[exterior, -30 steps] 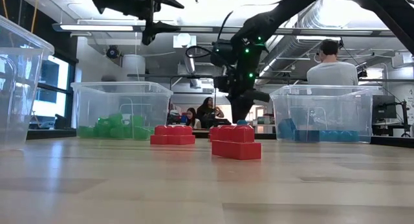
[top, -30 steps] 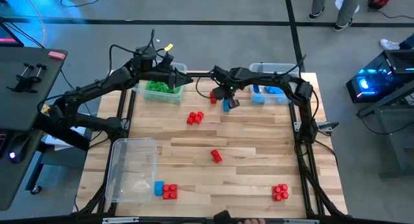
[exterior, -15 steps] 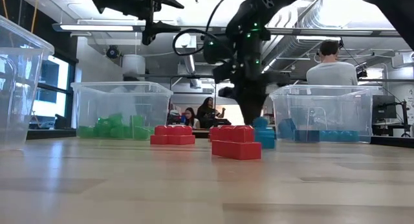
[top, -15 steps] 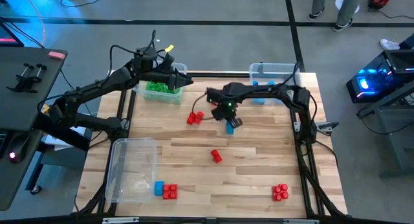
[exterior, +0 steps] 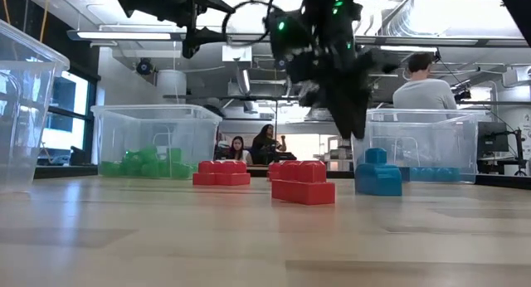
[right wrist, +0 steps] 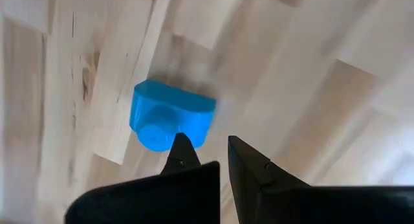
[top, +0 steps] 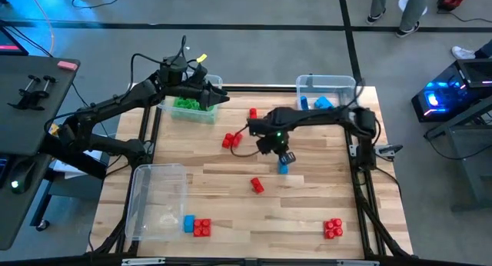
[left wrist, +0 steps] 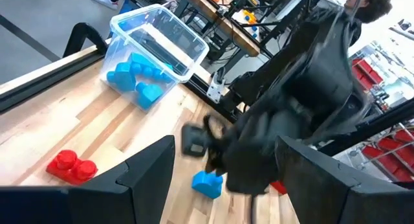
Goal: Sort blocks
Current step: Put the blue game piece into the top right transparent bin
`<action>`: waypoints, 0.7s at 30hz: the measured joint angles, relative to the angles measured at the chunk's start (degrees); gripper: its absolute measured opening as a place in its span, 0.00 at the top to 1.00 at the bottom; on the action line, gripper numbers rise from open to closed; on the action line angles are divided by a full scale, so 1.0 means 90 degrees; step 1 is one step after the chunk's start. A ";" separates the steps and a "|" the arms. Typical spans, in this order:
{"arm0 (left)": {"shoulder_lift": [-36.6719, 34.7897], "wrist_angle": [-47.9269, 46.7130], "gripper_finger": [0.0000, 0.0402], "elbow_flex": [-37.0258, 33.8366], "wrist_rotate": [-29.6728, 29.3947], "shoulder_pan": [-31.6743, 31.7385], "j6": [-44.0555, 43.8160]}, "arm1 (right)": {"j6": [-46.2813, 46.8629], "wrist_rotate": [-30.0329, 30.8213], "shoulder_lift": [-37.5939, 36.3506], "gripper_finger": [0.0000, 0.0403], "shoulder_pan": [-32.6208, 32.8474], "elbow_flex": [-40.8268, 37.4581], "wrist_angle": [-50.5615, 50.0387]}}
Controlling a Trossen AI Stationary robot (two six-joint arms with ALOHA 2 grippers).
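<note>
My right pincer (right wrist: 206, 153) is clamped shut on a blue block (right wrist: 171, 114), carrying it over the worktop (top: 307, 197), probably because it's still unsorted.

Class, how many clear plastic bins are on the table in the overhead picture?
3. One bin with green blocks at the table's upper left seen from above; a second bin with blue blocks at upper right; a third bin at lower left. None seems hidden.
</note>
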 joint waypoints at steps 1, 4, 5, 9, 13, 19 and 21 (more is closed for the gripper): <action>0.0000 0.0000 0.37 0.0000 0.0000 0.0004 0.0014 | 0.0191 0.0026 -0.0156 1.00 -0.0025 0.0000 0.0005; 0.0000 0.0010 0.37 0.0000 0.0000 0.0005 0.0081 | 0.0941 0.0076 -0.0637 1.00 -0.0045 0.0000 -0.0028; 0.0000 0.0007 0.37 0.0000 0.0002 0.0005 0.0123 | 0.1248 0.0074 -0.0786 1.00 -0.0037 0.0000 -0.0031; 0.0000 0.0010 0.37 0.0000 0.0002 0.0005 0.0174 | 0.3108 0.0073 -0.1257 1.00 0.0127 0.0002 -0.0197; 0.0000 0.0015 0.37 0.0000 0.0002 0.0005 0.0179 | 0.5415 0.0071 -0.1444 1.00 0.0499 0.0005 -0.0624; 0.0000 0.0025 0.37 0.0000 0.0015 0.0005 0.0181 | 0.8073 0.0296 -0.1462 1.00 0.1528 -0.0318 -0.0723; 0.0000 0.0027 0.37 0.0000 0.0106 0.0013 0.0183 | 0.9042 0.0337 -0.1462 1.00 0.1874 -0.0587 -0.0512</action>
